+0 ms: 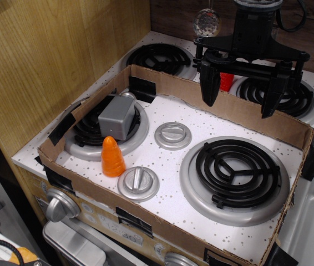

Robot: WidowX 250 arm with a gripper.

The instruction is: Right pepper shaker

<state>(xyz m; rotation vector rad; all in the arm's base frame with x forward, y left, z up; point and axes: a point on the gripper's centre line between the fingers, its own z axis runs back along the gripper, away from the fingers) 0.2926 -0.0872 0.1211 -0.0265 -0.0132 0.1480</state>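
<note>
The grey block-shaped pepper shaker [117, 117] lies on its side on the front-left burner [106, 132], its silver cap [128, 96] pointing away toward the back. My black gripper [240, 98] hangs open and empty above the cardboard wall at the back right, well to the right of the shaker and higher than it. Its two fingers [209, 83] point down with a wide gap between them.
An orange cone carrot [112, 157] stands just in front of the shaker. Two round silver knobs [173, 134] [138, 183] sit mid-stove. A large burner [234, 171] is front right. A cardboard wall [240, 111] rings the front burners. A red object [227, 81] sits behind the gripper.
</note>
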